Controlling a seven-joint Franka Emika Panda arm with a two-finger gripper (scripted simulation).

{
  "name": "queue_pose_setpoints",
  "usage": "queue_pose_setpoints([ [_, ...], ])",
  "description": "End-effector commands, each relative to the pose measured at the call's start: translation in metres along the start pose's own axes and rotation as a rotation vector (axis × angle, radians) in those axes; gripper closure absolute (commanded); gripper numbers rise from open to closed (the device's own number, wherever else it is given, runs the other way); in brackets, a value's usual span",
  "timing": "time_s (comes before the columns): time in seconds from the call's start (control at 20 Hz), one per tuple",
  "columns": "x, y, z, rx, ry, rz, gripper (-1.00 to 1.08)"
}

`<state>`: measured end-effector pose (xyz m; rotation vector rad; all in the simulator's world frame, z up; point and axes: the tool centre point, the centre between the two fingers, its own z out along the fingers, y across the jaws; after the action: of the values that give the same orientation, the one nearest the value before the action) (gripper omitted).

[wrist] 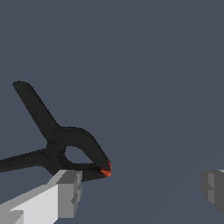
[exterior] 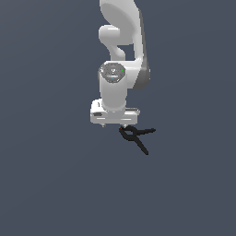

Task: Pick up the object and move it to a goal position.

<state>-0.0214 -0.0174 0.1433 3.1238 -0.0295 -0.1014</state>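
Observation:
The black spring clamp (exterior: 137, 134) lies on the grey floor just below the white hand, at the exterior view's right of it. Its two handles splay away from the hand and its red tip points toward it. My gripper (exterior: 114, 125) is low, right over the clamp's tip end. In the wrist view the clamp (wrist: 65, 140) lies beside one grey fingertip (wrist: 65, 192). Its red tip (wrist: 106, 169) reaches a little into the gap, and the handles stay outside. The gripper (wrist: 140, 190) is open wide and holds nothing. The other fingertip (wrist: 213, 189) is far from the clamp.
The plain grey floor (exterior: 46, 184) spreads all around. The white arm (exterior: 120, 55) rises behind the hand. No goal marker shows in either view.

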Motion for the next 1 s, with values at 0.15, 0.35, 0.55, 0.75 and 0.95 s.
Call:
queue_pose_setpoints([
  [0.15, 0.0, 0.006, 0.001, -0.004, -0.004, 0.002, -0.2],
  [0.35, 0.001, 0.014, 0.002, -0.01, -0.008, 0.007, -0.2],
  [0.55, 0.002, 0.012, 0.003, -0.012, -0.011, -0.001, -0.2],
  [0.75, 0.008, 0.005, 0.005, -0.019, -0.019, -0.027, -0.2],
  [0.95, 0.016, -0.006, 0.009, -0.03, -0.034, -0.07, -0.2],
])
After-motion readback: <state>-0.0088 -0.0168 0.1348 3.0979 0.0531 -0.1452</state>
